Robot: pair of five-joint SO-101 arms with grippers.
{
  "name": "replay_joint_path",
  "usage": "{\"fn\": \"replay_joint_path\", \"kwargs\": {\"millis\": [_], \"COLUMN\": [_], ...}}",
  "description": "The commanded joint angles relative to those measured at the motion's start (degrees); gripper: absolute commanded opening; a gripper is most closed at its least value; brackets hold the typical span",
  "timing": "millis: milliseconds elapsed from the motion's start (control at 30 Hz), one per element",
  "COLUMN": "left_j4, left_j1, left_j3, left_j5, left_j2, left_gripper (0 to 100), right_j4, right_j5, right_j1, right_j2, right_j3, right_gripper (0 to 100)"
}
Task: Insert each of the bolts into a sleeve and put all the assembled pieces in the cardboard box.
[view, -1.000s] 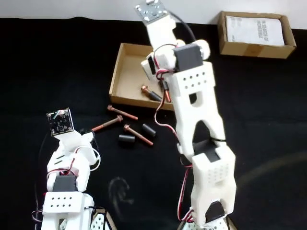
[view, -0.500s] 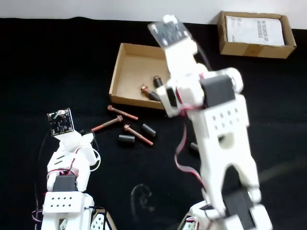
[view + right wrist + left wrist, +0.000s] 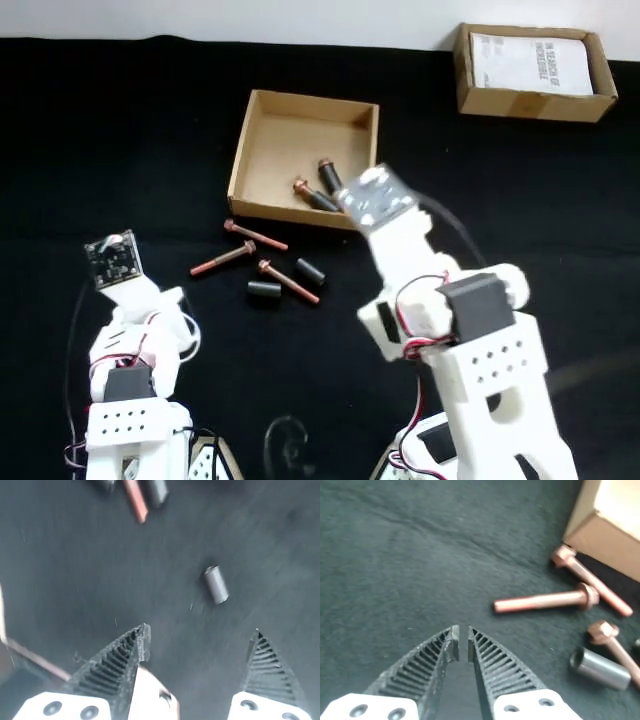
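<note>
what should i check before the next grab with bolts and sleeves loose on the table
1. Right gripper open and empty: ok.
2. Left gripper open for a pick: not ok, jaws all but shut, nothing between them.
3. Sleeve ahead of the right gripper lying free of other parts: ok.
4. Bolts free to grasp: ok, three lie uncovered on the cloth.
5. Room in the cardboard box: ok, two assembled pieces inside, floor mostly bare.
</note>
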Motion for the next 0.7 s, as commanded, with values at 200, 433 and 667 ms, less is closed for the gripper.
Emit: {"fn": "replay_joint_path", "kwargs": {"millis": [200,433,667], "left_j4": [-1.3,-1.3,-1.3], "left_j1": [-2.3,-2.3,-2.2], "left_j3": [1.5,1.5,1.5], "left_j5": [-0.2,-0.3,-0.4], "left_j2": [-0.7,-0.7,-0.7], "left_gripper": [6,6,6], "right_j4": [-10.9,-15.3,-25.9], "right_j5": [14.2,22.6,32.7], "right_j1": [0.0,2.4,11.8], "right_j2": [-1.5,-1.5,-1.3], "right_j3": [14.7,18.5,23.4], "right_gripper": [28.6,28.6,28.6]}}
